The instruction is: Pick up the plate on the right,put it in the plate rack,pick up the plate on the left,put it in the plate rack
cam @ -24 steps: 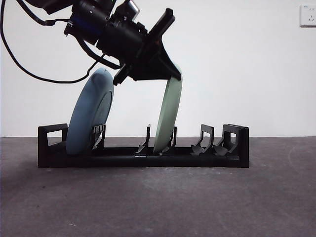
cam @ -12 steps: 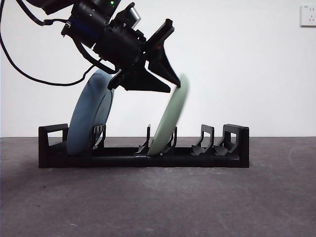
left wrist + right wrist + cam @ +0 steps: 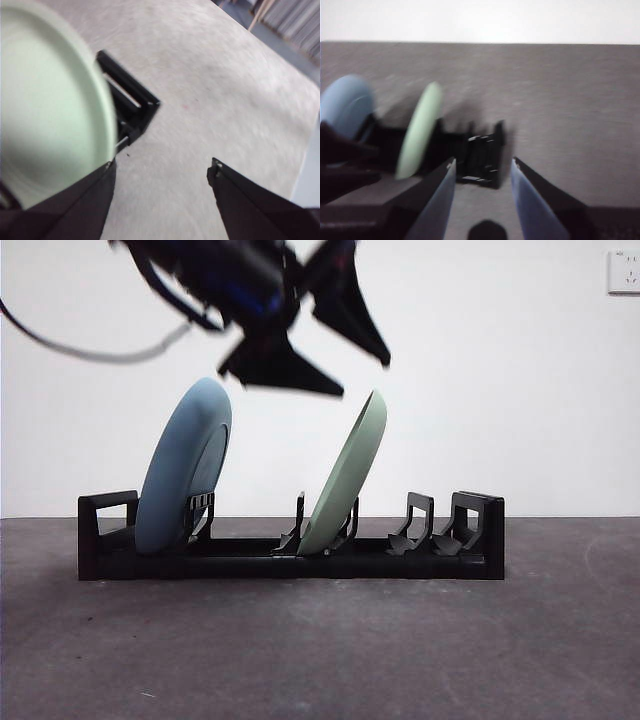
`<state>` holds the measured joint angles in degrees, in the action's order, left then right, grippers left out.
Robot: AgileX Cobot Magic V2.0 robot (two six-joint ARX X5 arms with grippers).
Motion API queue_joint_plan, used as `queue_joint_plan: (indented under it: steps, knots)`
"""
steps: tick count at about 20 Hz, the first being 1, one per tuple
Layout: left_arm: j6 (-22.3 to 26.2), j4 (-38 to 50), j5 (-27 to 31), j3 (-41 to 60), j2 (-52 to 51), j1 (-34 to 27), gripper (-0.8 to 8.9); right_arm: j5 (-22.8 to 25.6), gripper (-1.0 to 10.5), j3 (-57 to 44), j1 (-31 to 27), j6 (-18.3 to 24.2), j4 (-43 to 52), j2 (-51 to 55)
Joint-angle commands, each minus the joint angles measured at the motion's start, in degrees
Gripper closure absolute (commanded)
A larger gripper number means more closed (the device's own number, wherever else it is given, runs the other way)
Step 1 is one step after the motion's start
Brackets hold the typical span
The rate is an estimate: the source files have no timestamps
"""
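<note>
Behind a plain white wall, the dark surface (image 3: 320, 640) carries the plate rack (image 3: 290, 558), with the blue plate (image 3: 185, 465) and the green plate (image 3: 345, 475) both standing on edge in its slots, leaning the same way. The left tool (image 3: 335, 355) hangs just above the green plate's top rim with its jaws spread wide and nothing held. The right tool (image 3: 482, 172) waits well apart, looking along the rack, jaws parted and empty too.
</note>
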<state>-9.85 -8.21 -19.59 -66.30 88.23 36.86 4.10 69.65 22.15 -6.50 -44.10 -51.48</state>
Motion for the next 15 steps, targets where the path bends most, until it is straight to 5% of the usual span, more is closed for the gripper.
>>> queue_joint_plan:
  steps: [1, 9, 11, 12, 14, 15]
  knots:
    - [6.1, -4.6, 4.4, -0.2, -4.5, 1.2, 4.98, -3.1, 7.6, 0.0, 0.0, 2.0, 0.3, -0.2]
    - [8.2, -17.3, 23.7, -0.2, -22.1, 2.4, 4.98, -4.1, 7.7, -0.2, 0.0, 4.3, -2.9, -1.1]
    - [9.6, -20.9, 29.4, -0.2, -27.5, 2.0, 5.04, -4.1, 8.7, -0.5, 0.0, 4.2, -2.9, -1.1]
    - [10.1, -23.0, 31.9, -0.2, -30.0, 1.4, 5.51, -4.2, 9.3, -1.0, 0.0, 4.2, -2.4, -1.1]
    - [11.9, -26.9, 33.0, -0.2, -33.8, 0.6, 8.19, -4.2, 9.6, -3.0, 0.2, 4.1, -0.3, -1.1]
    - [12.9, -28.7, 33.5, -0.2, -35.0, 0.3, 8.21, -4.2, 9.6, -4.4, 0.2, 4.0, 1.3, -1.0]
